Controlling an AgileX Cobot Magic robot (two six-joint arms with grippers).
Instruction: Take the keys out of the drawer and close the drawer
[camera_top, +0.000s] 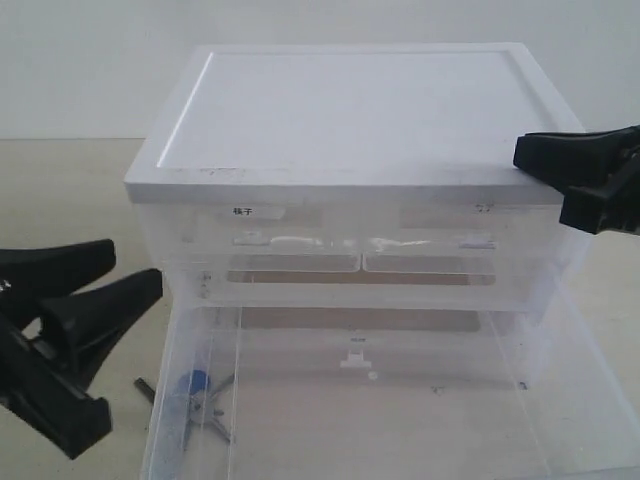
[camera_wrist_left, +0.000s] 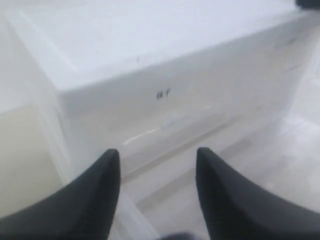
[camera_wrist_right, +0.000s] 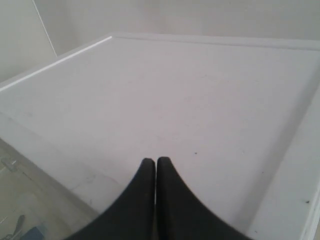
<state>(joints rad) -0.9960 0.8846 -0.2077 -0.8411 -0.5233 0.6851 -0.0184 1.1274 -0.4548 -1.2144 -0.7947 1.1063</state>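
Observation:
The drawer (camera_top: 450, 430), the cabinet's lowest tier, stands pulled out toward the camera. The keys (camera_top: 197, 397), with their round blue tag, lie in its left part. My left gripper (camera_top: 136, 262) is open, outside the drawer's left wall and level with the cabinet's front left corner, holding nothing. In the left wrist view its fingers (camera_wrist_left: 107, 170) spread before the cabinet's front. My right gripper (camera_top: 520, 155) is shut and empty, over the front right corner of the white top (camera_top: 350, 110). The right wrist view shows its tips (camera_wrist_right: 156, 161) together above the top, and the blue tag (camera_wrist_right: 34, 233) below.
Two half-width labelled drawers (camera_top: 290, 250) and a full-width drawer (camera_top: 350, 315) sit shut above the open one. The cabinet stands on a beige table (camera_top: 60, 190) in front of a pale wall. A small dark object (camera_top: 145, 388) lies by the drawer's left wall.

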